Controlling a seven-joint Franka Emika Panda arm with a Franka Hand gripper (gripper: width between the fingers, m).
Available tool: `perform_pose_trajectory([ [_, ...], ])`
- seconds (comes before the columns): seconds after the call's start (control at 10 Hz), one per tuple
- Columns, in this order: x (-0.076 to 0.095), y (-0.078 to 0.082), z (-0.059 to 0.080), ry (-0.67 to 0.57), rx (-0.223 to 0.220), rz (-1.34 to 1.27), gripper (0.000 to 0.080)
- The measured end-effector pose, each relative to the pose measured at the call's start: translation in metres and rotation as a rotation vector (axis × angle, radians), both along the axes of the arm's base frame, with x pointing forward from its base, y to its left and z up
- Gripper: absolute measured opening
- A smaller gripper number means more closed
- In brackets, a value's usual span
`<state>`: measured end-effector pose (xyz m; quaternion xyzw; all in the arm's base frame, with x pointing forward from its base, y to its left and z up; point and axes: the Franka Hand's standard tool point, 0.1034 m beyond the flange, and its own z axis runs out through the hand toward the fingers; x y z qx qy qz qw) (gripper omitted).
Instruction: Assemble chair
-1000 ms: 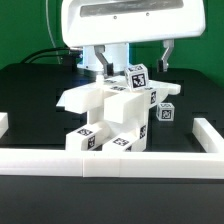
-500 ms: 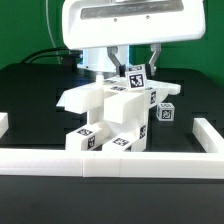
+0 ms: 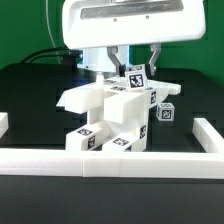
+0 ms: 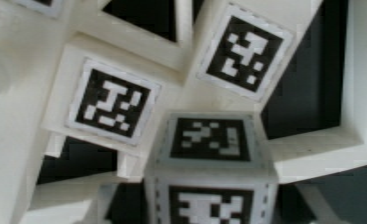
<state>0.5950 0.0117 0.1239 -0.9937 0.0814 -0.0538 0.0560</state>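
The chair (image 3: 108, 112) is looking mostly built; the pincer (image 3: 137, 69) is clasping the block (image 3: 135, 77) at its twelve o'clock, not yet seated.

Close view of the chair (image 4: 23, 100), matte white pieces crowded together, tilted tag (image 4: 247, 55) on one panel, second tag (image 4: 112, 100) beside it, small block (image 4: 206, 138) showing two tagged faces, dark gaps between.

No readable text, numbers, brands; only black-and-white square tag markers (image 4: 112, 100) on white chair parts (image 3: 100, 100).
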Motion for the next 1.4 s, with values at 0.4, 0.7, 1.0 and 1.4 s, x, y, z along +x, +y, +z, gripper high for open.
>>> perform_pose_trajectory([
  [0.4,0.002,0.007,0.000,0.020,0.039,-0.351,0.0282],
  [0.7,0.004,0.010,-0.001,0.040,0.075,-0.639,0.0282],
  [1.0,0.004,0.012,-0.001,0.062,0.105,-0.858,0.0282],
  [1.4,0.005,0.012,-0.001,0.094,0.155,-1.165,0.0282],
])
